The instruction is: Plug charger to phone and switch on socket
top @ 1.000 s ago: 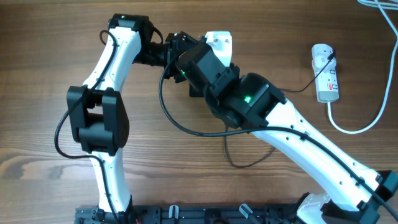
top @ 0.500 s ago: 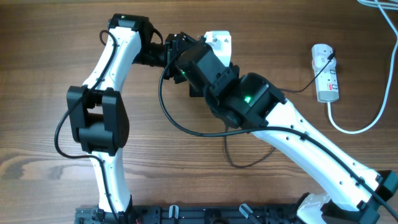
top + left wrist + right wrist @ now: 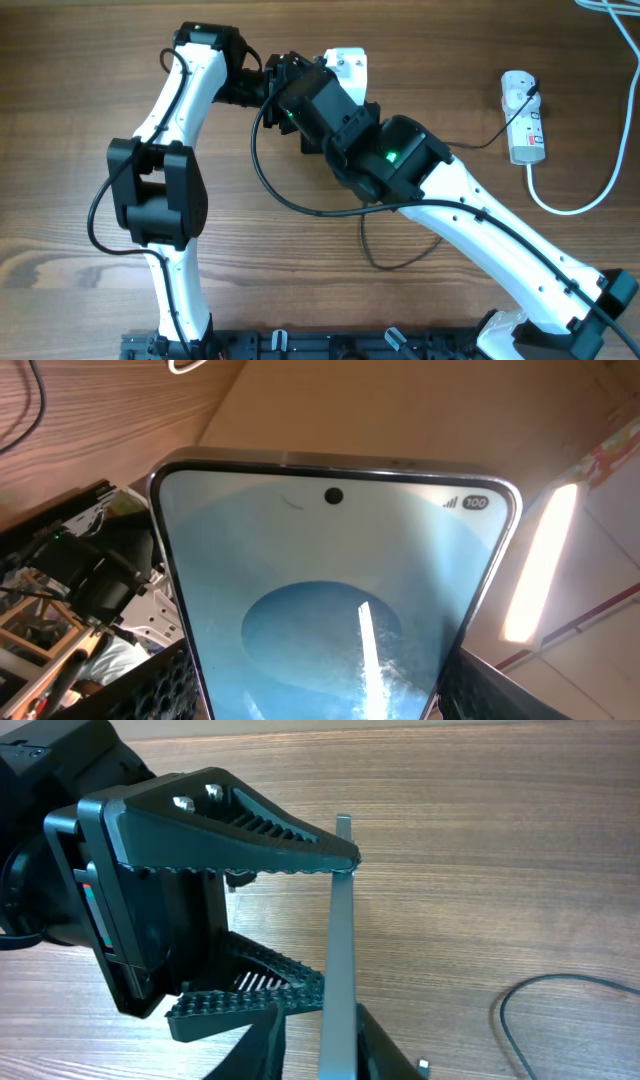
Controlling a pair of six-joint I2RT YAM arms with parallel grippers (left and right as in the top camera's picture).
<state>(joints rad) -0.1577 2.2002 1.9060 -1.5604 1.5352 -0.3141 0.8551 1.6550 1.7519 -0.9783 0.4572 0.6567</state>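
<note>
The phone fills the left wrist view with its cyan-teal screen; my left gripper is shut on its two long edges. In the right wrist view the phone stands edge-on, and my right gripper is shut on its faces, below the left gripper's toothed fingers. Overhead, both grippers meet at the phone. The charger's cable runs from its black plug in the socket. Its connector tip lies loose on the table.
The socket's thick white cord loops off to the right edge. A loop of the charger cable lies on the wooden table below my right arm. The robots' base rail runs along the front edge.
My right gripper has shifted slightly to the left and away from the front edge. The left grip is unchanged; the right gripper has closed further.
</note>
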